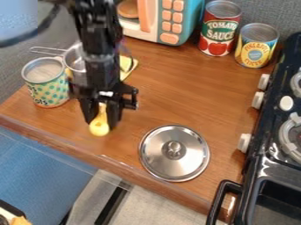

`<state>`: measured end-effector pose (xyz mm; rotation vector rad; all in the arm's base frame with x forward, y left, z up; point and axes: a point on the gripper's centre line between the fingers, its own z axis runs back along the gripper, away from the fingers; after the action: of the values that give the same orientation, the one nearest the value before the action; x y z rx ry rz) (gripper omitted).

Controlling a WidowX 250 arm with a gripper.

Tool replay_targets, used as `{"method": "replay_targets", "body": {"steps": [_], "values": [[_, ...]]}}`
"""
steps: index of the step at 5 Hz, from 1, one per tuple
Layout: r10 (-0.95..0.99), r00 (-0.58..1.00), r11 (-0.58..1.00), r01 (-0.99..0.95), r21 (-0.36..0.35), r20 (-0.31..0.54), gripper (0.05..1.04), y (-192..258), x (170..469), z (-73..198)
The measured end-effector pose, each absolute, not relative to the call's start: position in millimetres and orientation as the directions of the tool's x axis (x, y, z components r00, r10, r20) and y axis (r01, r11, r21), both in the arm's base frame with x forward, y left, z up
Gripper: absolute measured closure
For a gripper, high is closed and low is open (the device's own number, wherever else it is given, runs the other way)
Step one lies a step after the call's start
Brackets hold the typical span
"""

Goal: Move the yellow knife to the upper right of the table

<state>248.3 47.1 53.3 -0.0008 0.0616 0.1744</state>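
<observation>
With the yellow knife (pixel 99 127) down by the table's (pixel 176 88) lower L edge, rounded end out below the gripper (pixel 101 119), step in hand is prob. securing it for the carry to the upper R. Can't tell if the gripper is clamped on it or just around it; knife's btwn its jaws, either way. Best: confirm a firm hold nr the knife's middle, then lift straight up a bit before any sideways move, so the low end doesn't drag or twist. Go diagonally up-R, passing on the far side of the metal pot lid (pixel 174 153), w/ its knob well out of reach. Set down gently just in front of the pineapple can (pixel 257 45) & tomato sauce can (pixel 221 28), short of the stove (pixel 273 145) knobs; lower, then release, no drop. Hard to make out: knife's upper part, hidden by the gripper, so its tilt & whether it touches the wood are guesses. Saucepan (pixel 75 59) & a flat yellow item (pixel 126 65) are part-hidden by the arm (pixel 100 44); toy microwave (pixel 170 19) cut off up top, stove cut off at R.
</observation>
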Motion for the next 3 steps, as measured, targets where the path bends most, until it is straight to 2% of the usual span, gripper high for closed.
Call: {"method": "replay_targets", "body": {"steps": [1,2,3], "values": [[0.097,0.995,0.995,-0.098,-0.032,-0.031,0.617,26,262,66],[0.065,0.997,0.997,-0.063,-0.054,0.038,0.616,-2,295,79],[0.072,0.997,0.996,-0.070,-0.057,0.024,0.617,-27,324,69]]}}
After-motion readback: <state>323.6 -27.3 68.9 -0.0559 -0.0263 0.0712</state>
